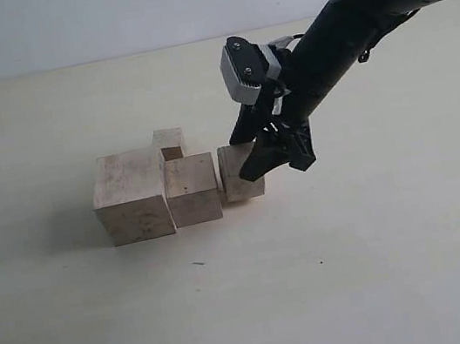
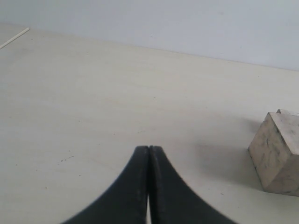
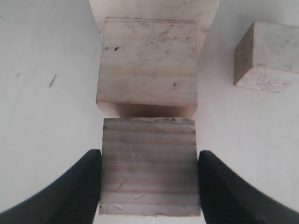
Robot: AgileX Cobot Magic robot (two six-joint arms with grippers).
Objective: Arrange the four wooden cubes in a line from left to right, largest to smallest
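The four wooden cubes sit in the middle of the table. The largest cube is on the left, and the second cube touches its right side. The third cube stands on the table just right of the second, with a thin gap between them. My right gripper is shut on this third cube, one finger against each side. The smallest cube stands behind the row. My left gripper is shut and holds nothing. It is well above bare table, with one cube off to its side.
The pale tabletop stretches wide on all sides of the cubes. My right arm slants down from the upper right. A light wall rises beyond the table's far edge.
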